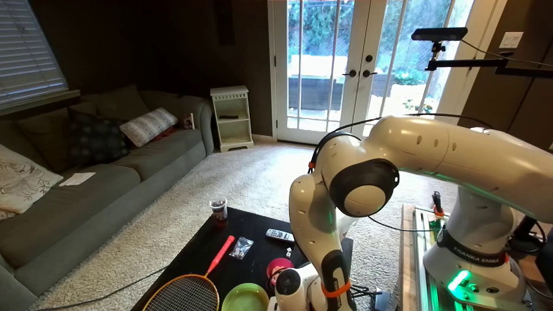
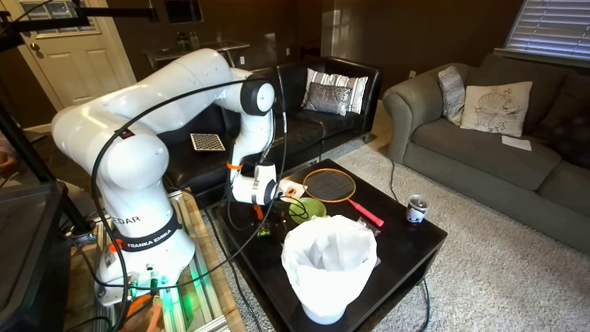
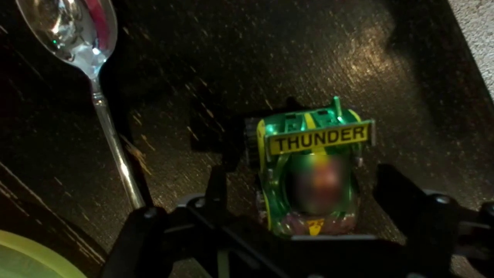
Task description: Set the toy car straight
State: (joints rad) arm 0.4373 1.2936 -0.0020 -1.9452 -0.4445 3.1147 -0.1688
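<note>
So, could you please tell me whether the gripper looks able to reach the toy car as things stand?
Likely yes: in the wrist view, the open gripper frames the toy car on both sides, nothing visible blocks it, and the spoon lies off to one side.

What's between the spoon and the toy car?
In the wrist view, scuffed dark tabletop and a shadow show between the spoon and the toy car; one of the fingers juts in from the bottom.

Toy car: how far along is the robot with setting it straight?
Looks done: the gripper lines up with the toy car in the wrist view. In hand: the grasp; open fingers flank it with gaps showing. Remaining, probably: closing, straightening and releasing; the toy car looks slightly askew to the table edge.
</note>
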